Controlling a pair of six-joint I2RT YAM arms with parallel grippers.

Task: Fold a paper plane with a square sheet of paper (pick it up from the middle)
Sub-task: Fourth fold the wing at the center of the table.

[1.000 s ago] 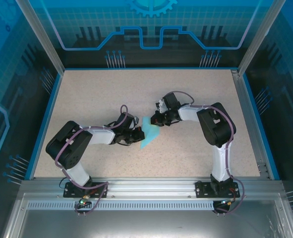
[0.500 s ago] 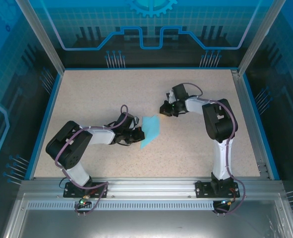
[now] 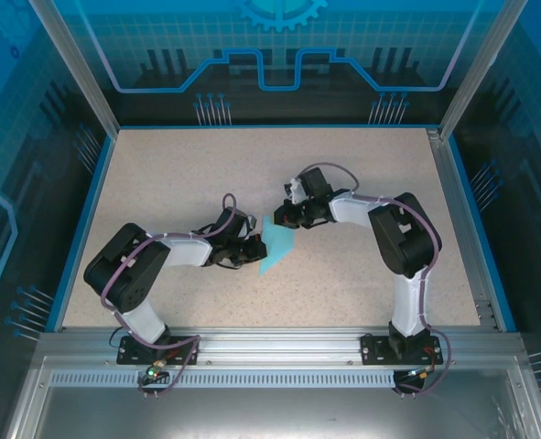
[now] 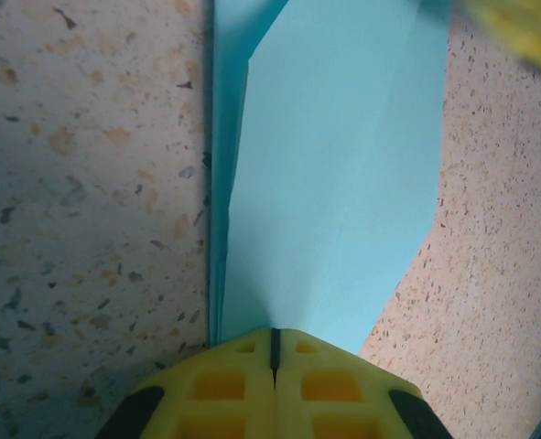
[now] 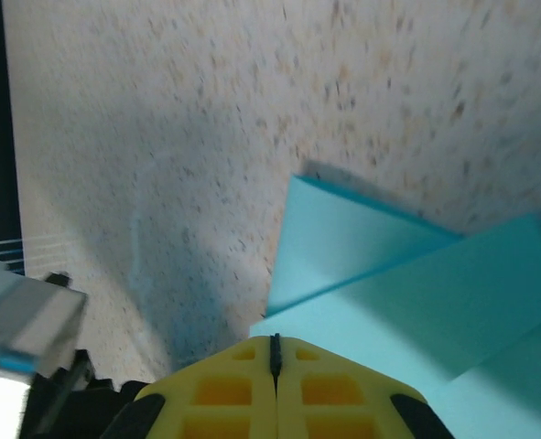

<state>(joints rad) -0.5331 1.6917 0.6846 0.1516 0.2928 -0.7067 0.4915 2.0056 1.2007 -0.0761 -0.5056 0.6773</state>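
Finds left gripper [image 3: 252,249] clamped fully together, ribbed yellow tips at the edge of the square sheet of paper [image 3: 277,243]: matte cyan, crisply folded, flat on speckled table [image 3: 178,183]. Finds right gripper [image 3: 280,219] likewise closed over its far corner; grip uncertain.

a robotics lab cell: speckled table [image 3: 160,183] boxed in by aluminium posts [image 3: 73,69] and blue gear-printed panels [image 3: 279,14].
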